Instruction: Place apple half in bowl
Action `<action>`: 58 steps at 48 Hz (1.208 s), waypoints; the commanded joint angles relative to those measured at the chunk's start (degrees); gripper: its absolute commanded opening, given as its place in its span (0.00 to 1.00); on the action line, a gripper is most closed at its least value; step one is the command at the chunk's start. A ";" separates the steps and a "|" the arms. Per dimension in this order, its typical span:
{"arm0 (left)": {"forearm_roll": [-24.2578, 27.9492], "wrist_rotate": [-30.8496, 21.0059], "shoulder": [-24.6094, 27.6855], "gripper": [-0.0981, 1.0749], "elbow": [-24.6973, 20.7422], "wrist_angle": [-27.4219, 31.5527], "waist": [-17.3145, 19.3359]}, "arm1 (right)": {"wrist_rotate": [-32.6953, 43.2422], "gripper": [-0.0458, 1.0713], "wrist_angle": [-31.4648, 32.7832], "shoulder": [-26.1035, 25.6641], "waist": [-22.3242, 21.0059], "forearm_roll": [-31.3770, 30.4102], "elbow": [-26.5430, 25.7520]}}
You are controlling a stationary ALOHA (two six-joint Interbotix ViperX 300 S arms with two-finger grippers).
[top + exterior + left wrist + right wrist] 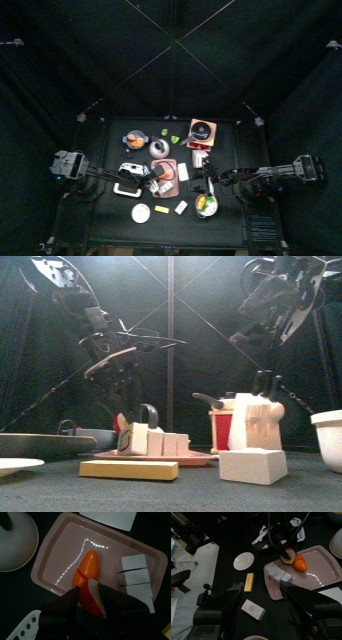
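The left claw (93,604) is clamped on the apple half (93,598), its two jaws pressing the fruit's sides just over the pink tray (60,542). The apple shows red skin and a pale cut face between the jaws. Just beside it on the tray lies an orange piece (87,564), touching or nearly touching the apple. Four white cubes (137,574) sit in a row along the tray's edge, near the apple but apart from it. A white lid (17,542) lies off the tray's corner on the tabletop (20,597), and a white perforated tool (23,628) lies near the jaws.

From the right wrist, the left claw (286,551) is seen coming down onto the apple half (290,554) at the tray (314,567), with the orange piece (300,563) and cubes (276,573) next to it. A small white plate (243,560), a yellow bar (249,582) and a white block (253,609) lie on the tabletop, well apart from the tray.

The right claw (261,607) hangs high above the tabletop with its jaws wide apart, holding nothing.

From above, the left arm (80,170) reaches in to the tray (163,180) and the right arm (274,172) rests at the tabletop's right side. A bowl (207,205) with yellow contents sits near the front edge.
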 commanded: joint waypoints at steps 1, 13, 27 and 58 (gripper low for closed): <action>0.09 -0.09 -1.67 0.67 -0.70 0.00 0.00 | 0.09 0.85 -0.26 -0.35 -0.09 0.09 -0.62; 1.14 0.09 -4.83 0.67 -0.26 0.00 0.35 | 0.00 0.86 -0.18 -0.44 -0.18 0.09 -0.62; 3.43 0.09 -14.24 0.67 3.43 1.93 4.22 | 0.00 0.85 -0.18 -0.35 -0.18 0.09 -0.62; 12.66 -0.97 -21.71 0.68 12.22 -4.39 35.33 | 0.00 0.85 -0.18 -0.70 -0.18 -0.26 0.09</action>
